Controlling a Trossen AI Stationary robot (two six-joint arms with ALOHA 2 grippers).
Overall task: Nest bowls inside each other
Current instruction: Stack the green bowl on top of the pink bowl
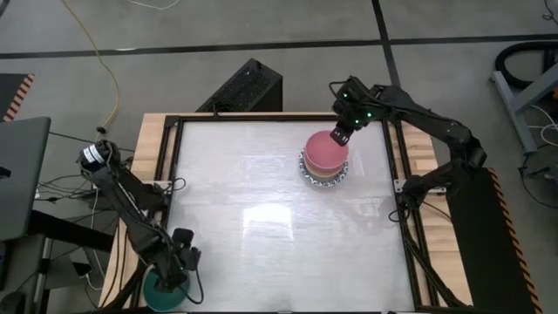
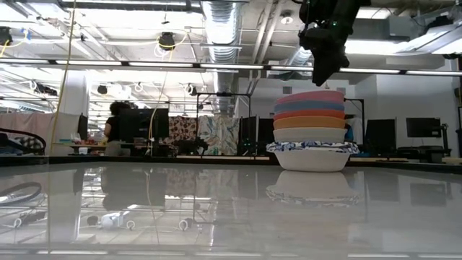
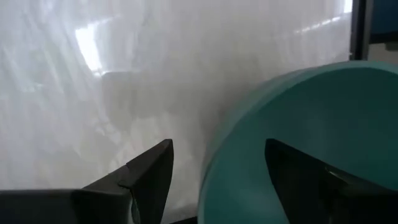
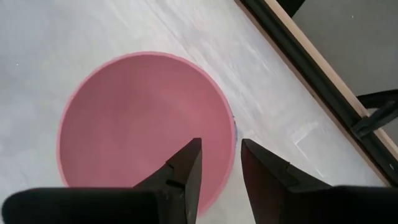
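Note:
A stack of several nested bowls [image 1: 324,166] stands at the far right of the table, a pink bowl [image 4: 143,124] on top and a white, blue-patterned one [image 2: 312,153] resting on the table at the bottom. My right gripper [image 4: 221,143] hangs open just above the pink bowl's rim, clear of the stack in the low view [image 2: 320,76]. A green bowl [image 3: 311,124] sits alone at the near left corner [image 1: 161,292]. My left gripper [image 3: 219,149] is open above it, one finger over the bowl's inside and one outside its rim. I see no touch.
A black frame [image 1: 397,174] with wooden strips borders the white table top; its bar [image 3: 357,31] runs close beside the green bowl. The wide middle of the table [image 1: 261,209] lies bare. Desks, monitors and a person show in the room beyond [image 2: 115,123].

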